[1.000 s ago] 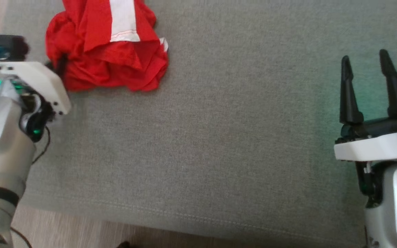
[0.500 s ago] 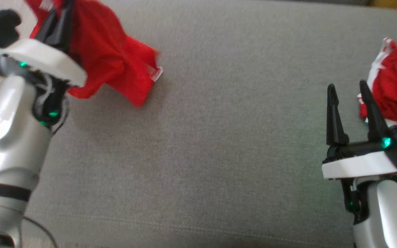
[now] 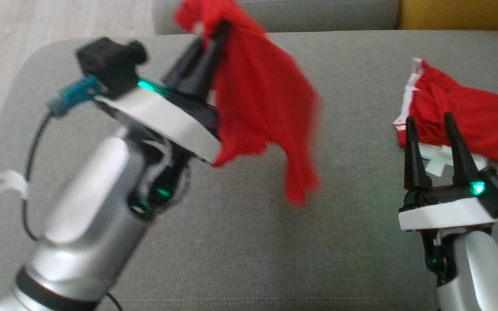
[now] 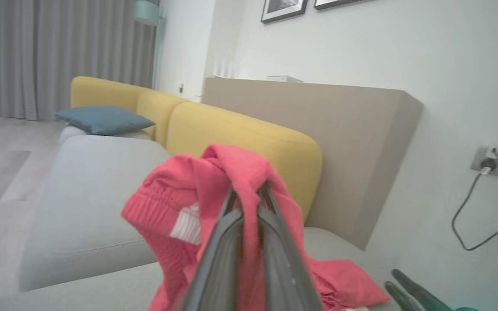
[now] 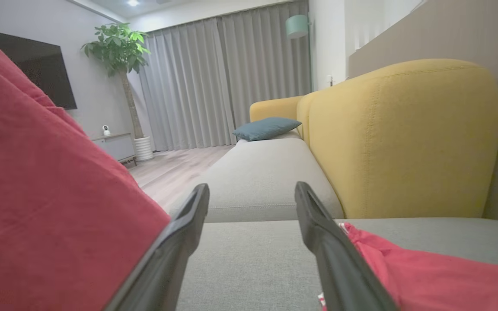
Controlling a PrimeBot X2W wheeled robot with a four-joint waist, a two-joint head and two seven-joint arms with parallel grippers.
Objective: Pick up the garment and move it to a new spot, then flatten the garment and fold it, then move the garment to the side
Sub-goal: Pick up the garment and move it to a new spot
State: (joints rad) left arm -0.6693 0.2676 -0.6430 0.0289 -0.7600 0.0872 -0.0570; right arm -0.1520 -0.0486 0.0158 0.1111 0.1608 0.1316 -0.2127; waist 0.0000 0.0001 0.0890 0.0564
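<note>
**One red garment aloft, every fold yet to come**

Your left gripper [image 3: 212, 34] is clamped shut on a bunched fold of the red garment [image 3: 262, 108]. The garment hangs above the grey sofa seat [image 3: 240, 242], its lower tail dangling over the middle of the cushion and apparently clear of it. Your right gripper [image 3: 429, 119] stands with its fingers wide apart and holds nothing. It sits low over the seat, just in front of a second red cloth [image 3: 469, 125] with white trim lying at the right.

Judged from this, the pick-up is done and the carry to a new spot is under way. Setting down, flattening, folding and the final shift to the side are all left to do.

The best open room looks to be the bare stretch of seat between your two arms. Mind three limits:
- the seat's rounded corner and the wooden floor [image 3: 59, 21] off to the robot's left
- the yellow backrest [image 5: 404, 138] along the far side
- the second cloth on the right, which a spread garment could overlap

The held garment is motion-blurred, so how its edges hang cannot be told.
</note>
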